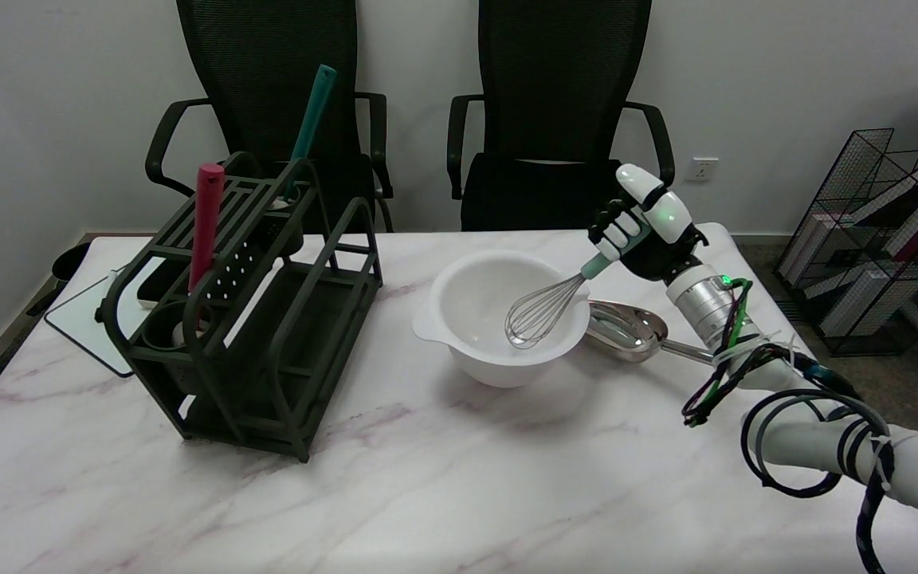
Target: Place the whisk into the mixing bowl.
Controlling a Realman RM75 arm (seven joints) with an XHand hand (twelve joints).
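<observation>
A white mixing bowl stands on the marble table at centre right. Inside it, tilted, is the wire head of the whisk, over the bowl's right half; its pale green handle rises up and to the right past the rim. My right hand grips that handle just above and beyond the bowl's right edge, fingers curled round it. Whether the wires touch the bowl's inside is unclear.
A metal scoop lies right of the bowl, under my forearm. A dark green utensil rack stands at the left with a red handle and a teal handle sticking up. Two black chairs stand behind the table.
</observation>
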